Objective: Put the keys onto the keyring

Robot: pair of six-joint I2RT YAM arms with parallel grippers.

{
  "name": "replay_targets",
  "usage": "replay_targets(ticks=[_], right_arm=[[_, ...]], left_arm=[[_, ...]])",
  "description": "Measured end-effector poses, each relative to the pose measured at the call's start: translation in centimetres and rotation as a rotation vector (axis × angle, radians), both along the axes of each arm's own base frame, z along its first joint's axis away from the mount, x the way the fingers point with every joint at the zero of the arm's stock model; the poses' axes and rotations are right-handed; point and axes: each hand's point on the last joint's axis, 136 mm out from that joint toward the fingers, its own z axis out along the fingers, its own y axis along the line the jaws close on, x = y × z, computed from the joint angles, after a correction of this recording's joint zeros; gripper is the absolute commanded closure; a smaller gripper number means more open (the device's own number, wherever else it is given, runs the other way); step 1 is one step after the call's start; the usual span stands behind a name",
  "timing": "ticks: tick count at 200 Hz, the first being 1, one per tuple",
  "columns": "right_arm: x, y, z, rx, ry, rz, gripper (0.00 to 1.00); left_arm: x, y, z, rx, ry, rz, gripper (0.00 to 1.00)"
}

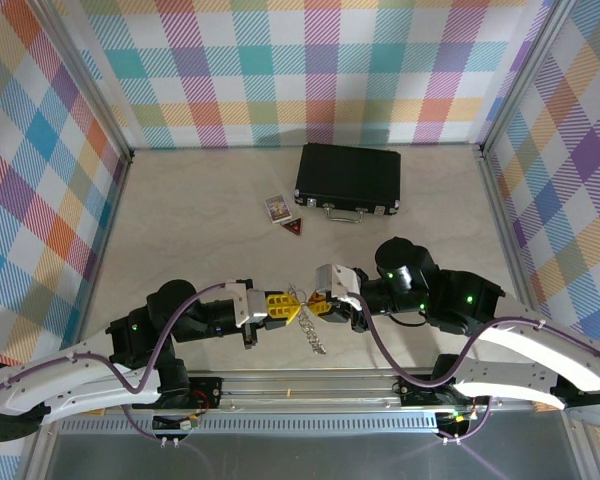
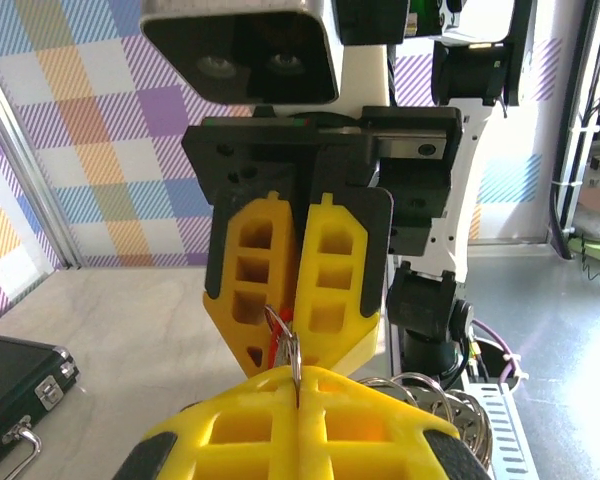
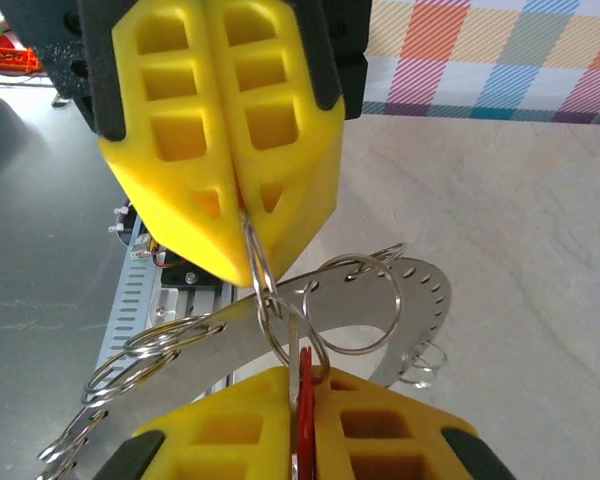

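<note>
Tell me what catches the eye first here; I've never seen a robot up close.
Two bright yellow tools meet tip to tip above the near edge of the table: the left tool pinches a wire loop of the keyring, the right tool a tiny red key. The keyring's silvery loops dangle between them. Behind, a black case lies by the loud plaid back wall.

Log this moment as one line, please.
left gripper: shut on keyring | right gripper: shut on key | position: tip to tip | threading: cannot tell

Bright even light, faint shadows, blurred near foreground.
</note>
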Motion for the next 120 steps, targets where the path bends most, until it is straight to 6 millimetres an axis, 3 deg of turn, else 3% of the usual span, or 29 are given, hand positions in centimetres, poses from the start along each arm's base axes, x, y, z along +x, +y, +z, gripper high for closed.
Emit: replay_targets(ticks=[41, 97, 120], right_arm=[[0.1, 0.5, -0.7, -0.021, 0.014, 0.008, 1.00], [-0.2, 1.1, -1.9, -0.057, 0.049, 0.037, 1.00], [-0.4, 1.1, -1.9, -0.056, 0.055, 0.047, 0.93]], left_arm=[[0.0, -0.1, 0.1, -0.010, 0.008, -0.001, 1.00], [-0.1, -0.2, -0.6, 0.003, 0.017, -0.009, 1.00], [-0.2, -0.2, -0.6, 0.003, 0.017, -0.016, 1.00]])
